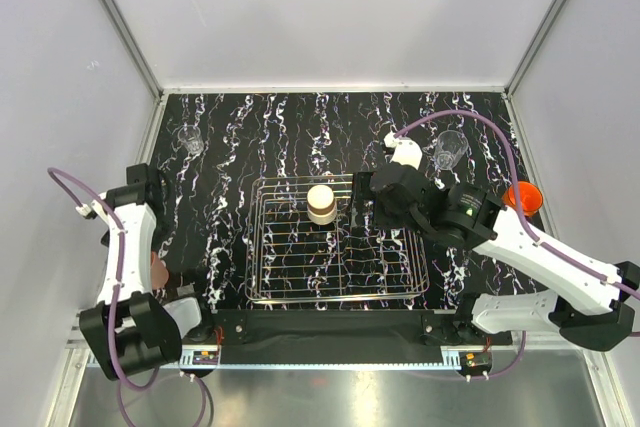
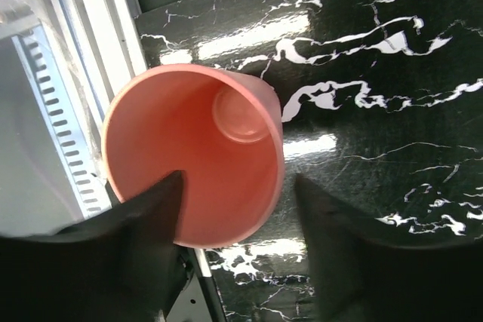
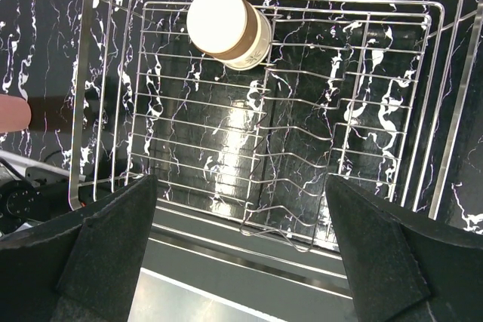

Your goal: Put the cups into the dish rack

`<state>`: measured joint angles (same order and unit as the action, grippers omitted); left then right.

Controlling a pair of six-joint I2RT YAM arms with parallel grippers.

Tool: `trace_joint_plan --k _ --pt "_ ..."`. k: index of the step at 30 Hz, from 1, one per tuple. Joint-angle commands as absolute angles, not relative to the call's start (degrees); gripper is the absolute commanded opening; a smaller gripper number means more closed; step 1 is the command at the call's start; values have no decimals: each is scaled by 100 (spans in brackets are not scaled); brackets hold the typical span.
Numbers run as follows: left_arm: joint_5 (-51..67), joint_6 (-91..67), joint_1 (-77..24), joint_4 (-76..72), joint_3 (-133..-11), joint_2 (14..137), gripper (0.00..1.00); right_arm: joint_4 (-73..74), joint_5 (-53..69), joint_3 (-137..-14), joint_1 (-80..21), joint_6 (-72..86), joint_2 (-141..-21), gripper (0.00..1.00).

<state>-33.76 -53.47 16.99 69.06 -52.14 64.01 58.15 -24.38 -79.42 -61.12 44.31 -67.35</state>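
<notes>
The pale pink tumbler (image 2: 189, 126) sits at the near left edge of the table (image 1: 159, 271), its mouth facing my left wrist camera. My left gripper (image 2: 238, 179) is open around its rim: one finger is over the mouth, the other outside with a gap. It shows in the top view (image 1: 166, 285). The silver dish rack (image 1: 252, 247) holds the cream cup with a brown band (image 1: 322, 204), upside down. My right gripper (image 3: 240, 180) is open and empty above the rack (image 3: 445, 111), in the top view (image 1: 385, 215). The orange cup (image 1: 522, 197) and two clear glasses (image 1: 449, 150) (image 1: 190, 139) stand on the table.
The table is black marble with white veins. A metal rail (image 3: 249, 262) runs along its near edge, close to the rack's front. White walls enclose the left, far and right sides. The pink tumbler's edge shows at the left of the right wrist view (image 3: 11, 113).
</notes>
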Motion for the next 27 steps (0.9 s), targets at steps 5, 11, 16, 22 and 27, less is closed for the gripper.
trace_joint_plan --k 5,11,16,22,27 --pt "-3445 -5405 1740 6776 -5265 5986 44 5590 -2320 -7937 -6135 4465 -6636 100" --pt "-3384 -5379 1740 6767 -5238 6029 18 5625 -2276 -7936 -6135 4526 -6583 100" --pt "-3148 -5274 1740 6794 -5343 5872 1 5643 -2250 -7893 -6135 4597 -6530 100" --pt "-2287 -4650 1723 6372 -5510 5099 0 5450 -2066 -7857 -6135 4535 -6486 100" --pt "-1759 -4422 1468 6110 -5774 4659 0 5291 -1934 -7831 -6135 4465 -6451 100"
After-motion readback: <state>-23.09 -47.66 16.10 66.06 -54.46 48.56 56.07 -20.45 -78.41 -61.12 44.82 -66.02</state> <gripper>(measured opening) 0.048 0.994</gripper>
